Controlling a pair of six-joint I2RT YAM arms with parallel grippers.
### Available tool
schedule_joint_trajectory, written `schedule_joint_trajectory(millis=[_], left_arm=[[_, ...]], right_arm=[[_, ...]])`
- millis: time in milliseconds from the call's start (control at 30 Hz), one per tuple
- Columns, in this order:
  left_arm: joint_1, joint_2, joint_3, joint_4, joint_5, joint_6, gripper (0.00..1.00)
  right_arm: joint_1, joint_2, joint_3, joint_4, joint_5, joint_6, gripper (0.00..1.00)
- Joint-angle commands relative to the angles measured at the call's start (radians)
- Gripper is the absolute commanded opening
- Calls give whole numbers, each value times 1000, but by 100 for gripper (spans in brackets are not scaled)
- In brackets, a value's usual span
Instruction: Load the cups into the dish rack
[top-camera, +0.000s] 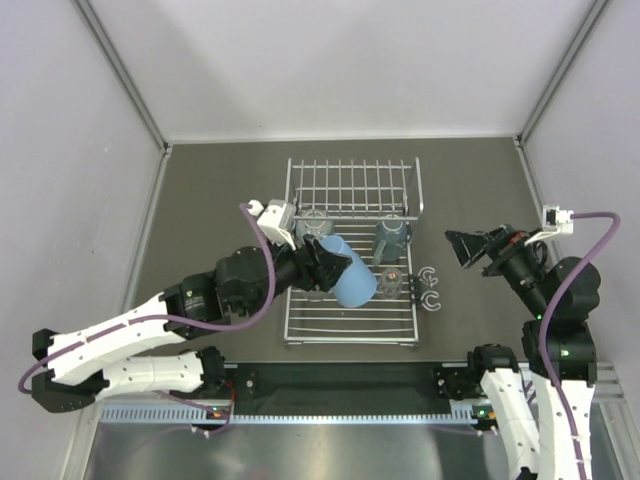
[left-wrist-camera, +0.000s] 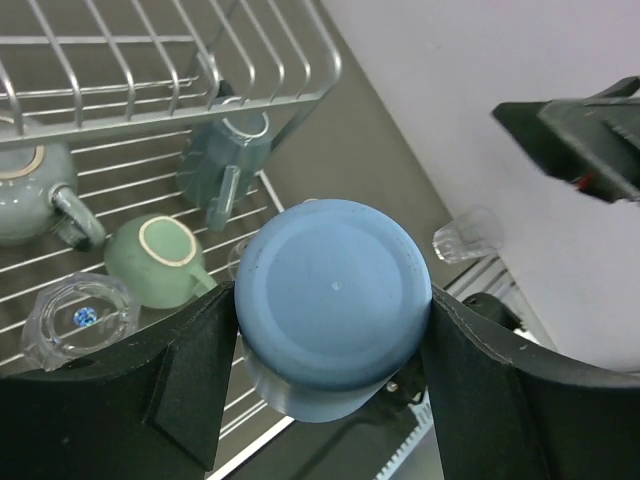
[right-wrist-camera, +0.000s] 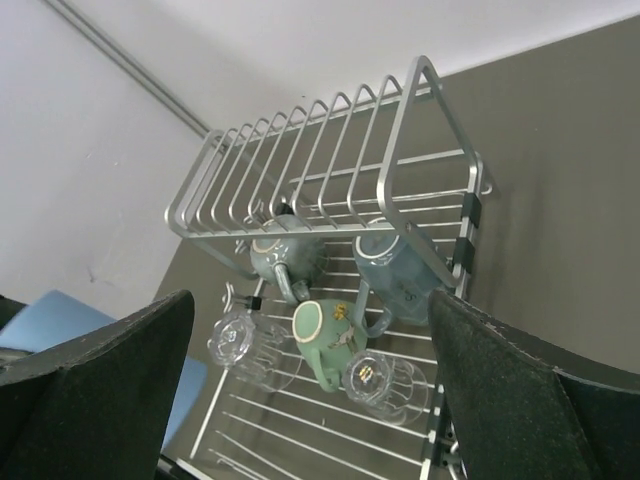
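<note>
My left gripper (top-camera: 325, 265) is shut on the larger light-blue tumbler (left-wrist-camera: 335, 290). It holds the tumbler over the dish rack (top-camera: 350, 185), base toward the wrist camera. On the rack's bars lie a mint-green mug (right-wrist-camera: 335, 340), two grey-blue mugs (right-wrist-camera: 285, 255) (right-wrist-camera: 400, 275) and two clear tumblers (right-wrist-camera: 245, 345) (right-wrist-camera: 385, 385). To the right of the rack my right gripper (top-camera: 470, 248) hangs open above the table. It points at the rack with nothing between its fingers.
Two small white C-shaped clips (top-camera: 430, 285) lie on the dark table beside the rack's right edge. The rack's raised upper shelf lies over its far side. White walls close in the table on the left, the right and the far side.
</note>
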Motion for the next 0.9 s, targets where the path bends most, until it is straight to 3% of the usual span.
schedule_joint_trajectory(millis=[0,167,867], left_arm=[[-4,-8,-68,-5,-19,-8,0],[-4,15,-180,119,-19,-23,0],[-93,220,-258,253,-142,-61,0]], right_arm=[[-13,-16,70,-13,40,-23,100],[-11,-7,113,-77,86,-40,100],[-11,-4,153,-139,131,-78,100]])
